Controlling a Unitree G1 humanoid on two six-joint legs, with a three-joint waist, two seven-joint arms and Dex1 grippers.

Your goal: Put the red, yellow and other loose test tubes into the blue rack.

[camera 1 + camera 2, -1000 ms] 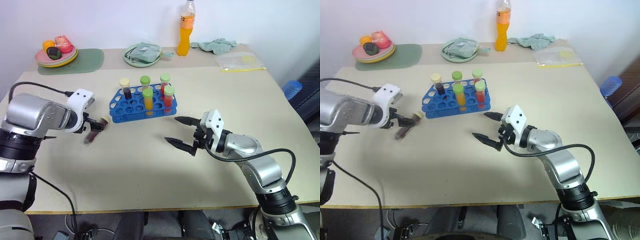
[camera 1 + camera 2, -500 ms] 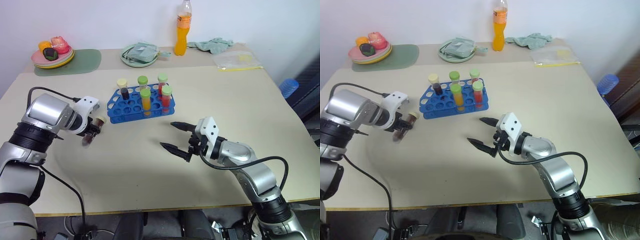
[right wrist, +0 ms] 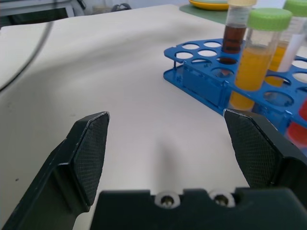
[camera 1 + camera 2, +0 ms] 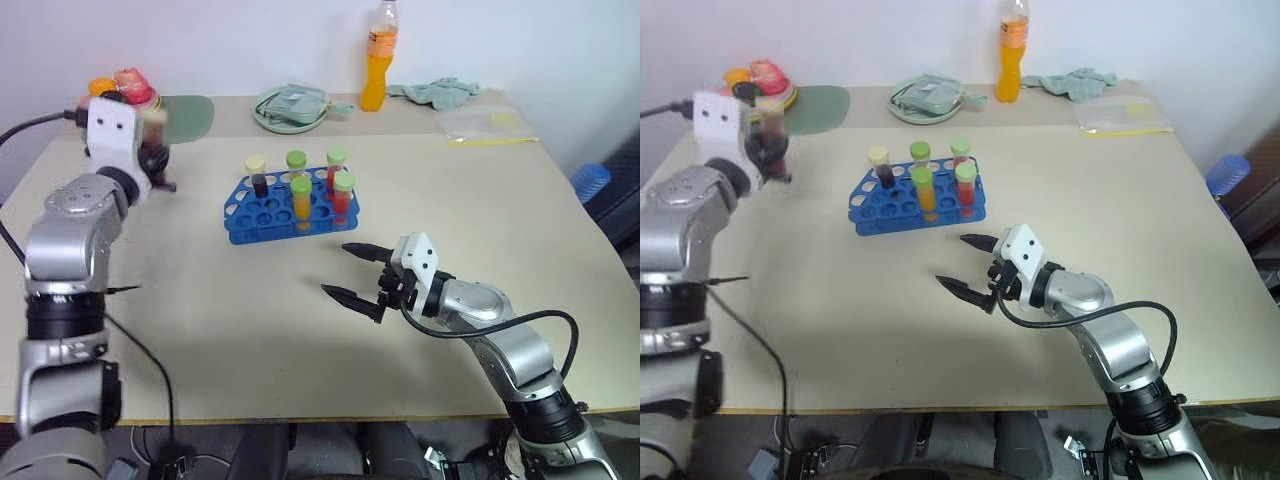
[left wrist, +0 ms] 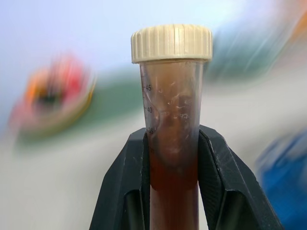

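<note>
Maroon tube (image 5: 171, 143) clamped upright in left gripper (image 5: 172, 158)

1. A lab-style test bench: a plain beige table (image 4: 300, 340) against a bare white wall (image 4: 250, 40).
2. Capped sample tubes stand in a blue rack (image 4: 285, 210) at table centre.
3. At 12 o'clock, an orange drink bottle (image 4: 374, 68).

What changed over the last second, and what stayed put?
The left gripper, shut on the cream-capped maroon tube, swung up from low beside the blue rack to a raised spot near the table's far left, tipping the tube upright. The right gripper stayed open and idle in front of the rack. The five tubes already standing in the rack did not move.
</note>
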